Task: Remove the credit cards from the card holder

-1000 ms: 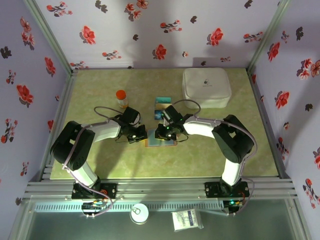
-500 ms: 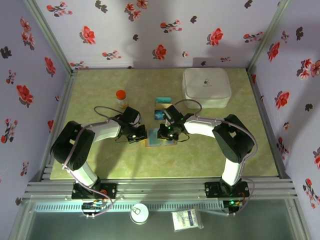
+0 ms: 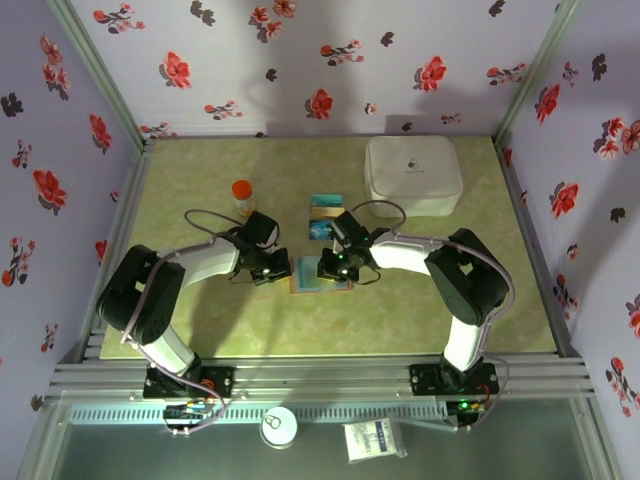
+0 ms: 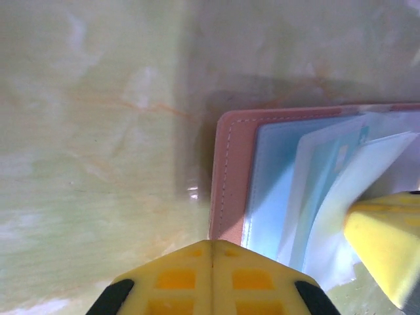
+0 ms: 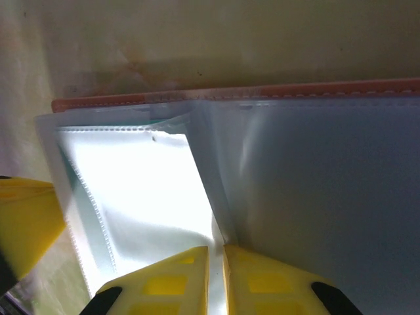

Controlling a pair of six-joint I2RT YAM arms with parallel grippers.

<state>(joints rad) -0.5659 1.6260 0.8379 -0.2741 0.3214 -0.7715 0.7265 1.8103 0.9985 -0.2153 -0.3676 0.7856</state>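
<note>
Yellow left fingers (image 4: 177, 275) sit closed at card holder (image 4: 230, 177); right fingers (image 5: 275, 282) pinch its sleeve (image 5: 131, 190).

The tan card holder (image 3: 305, 285) lies open and flat on the table (image 3: 200, 320), with its clear sleeves lifted. Just behind it lie a teal credit card (image 3: 325, 201) and a blue credit card (image 3: 317, 230).

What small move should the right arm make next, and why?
Probably ease the right gripper upward, lifting the clear sleeve it pinches, while the shut left gripper sits at the card holder rim: a teal card seems tucked between sleeves.
</note>
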